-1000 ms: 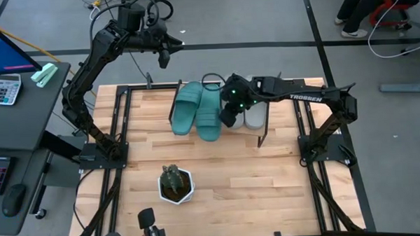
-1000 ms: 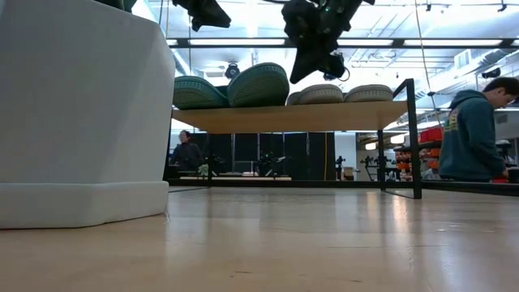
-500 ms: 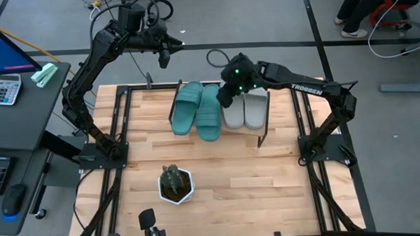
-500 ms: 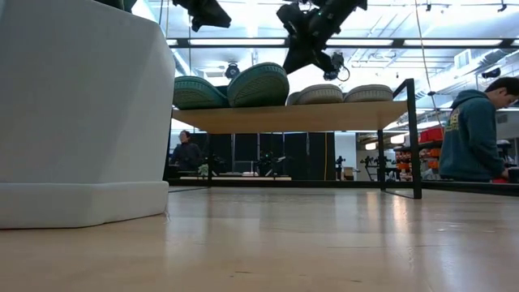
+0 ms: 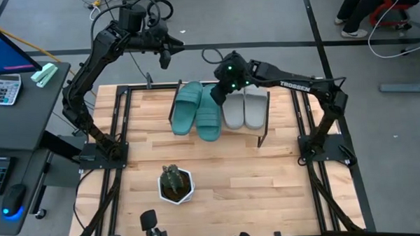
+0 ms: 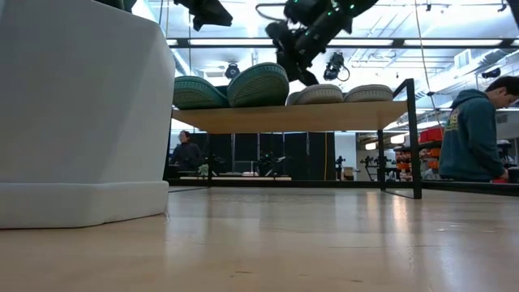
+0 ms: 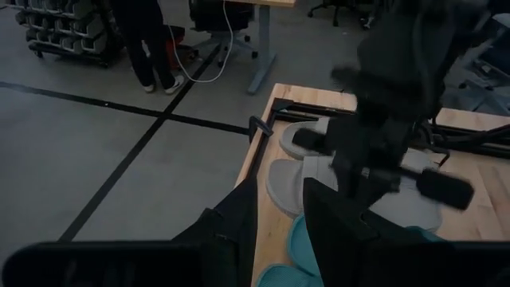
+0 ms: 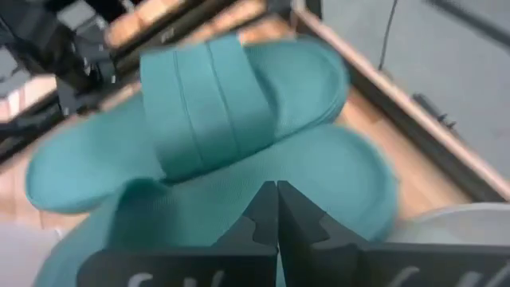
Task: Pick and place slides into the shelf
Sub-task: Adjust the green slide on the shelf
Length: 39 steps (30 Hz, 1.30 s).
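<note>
1. High view: the shelf (image 5: 261,127) stands at the far side of the table (image 5: 233,173), and all four slides rest on its plank top, side by side.
2. The teal-green pair (image 5: 198,110) lies toward the left arm's side, with the inner teal slide overlapping its mate a little (it looks tilted in the low view); the grey-white pair (image 5: 245,108) lies flat next to it.
3. By my judgement the placing is done, or nearly so; what may remain is straightening the teal pair and pulling the arms back.
4. The right tool (image 5: 216,92) hovers over the far end of the teal pair, its fingers pressed together and holding nothing.
5. The left tool (image 5: 163,58) hangs beyond the table's far edge, part-way parted around nothing.
6. The only legible writing is "TROSSEN" in white on the right arm.
</note>
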Each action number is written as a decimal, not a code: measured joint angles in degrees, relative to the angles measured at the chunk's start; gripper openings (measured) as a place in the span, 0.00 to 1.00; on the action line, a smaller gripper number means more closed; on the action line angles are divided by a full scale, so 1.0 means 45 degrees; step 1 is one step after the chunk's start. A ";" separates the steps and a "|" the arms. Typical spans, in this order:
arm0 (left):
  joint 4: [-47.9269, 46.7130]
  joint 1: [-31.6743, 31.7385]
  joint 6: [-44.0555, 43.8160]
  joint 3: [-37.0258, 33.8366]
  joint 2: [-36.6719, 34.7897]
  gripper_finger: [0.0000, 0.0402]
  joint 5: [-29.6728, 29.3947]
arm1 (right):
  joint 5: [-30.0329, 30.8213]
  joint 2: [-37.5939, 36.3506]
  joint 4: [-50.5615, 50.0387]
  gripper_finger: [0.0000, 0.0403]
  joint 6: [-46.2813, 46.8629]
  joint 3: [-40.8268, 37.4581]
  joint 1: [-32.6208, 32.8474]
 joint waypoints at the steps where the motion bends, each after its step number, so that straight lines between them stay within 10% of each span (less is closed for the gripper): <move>1: 0.0000 0.0000 -0.0012 0.0000 0.0000 0.27 -0.0001 | -0.0093 0.0185 -0.0005 0.00 -0.0020 0.0000 0.0009; 39: 0.0000 -0.0070 -0.0119 0.0000 0.0000 0.27 -0.0005 | 0.1400 -0.0065 -0.1005 0.00 -0.1526 0.0000 -0.0462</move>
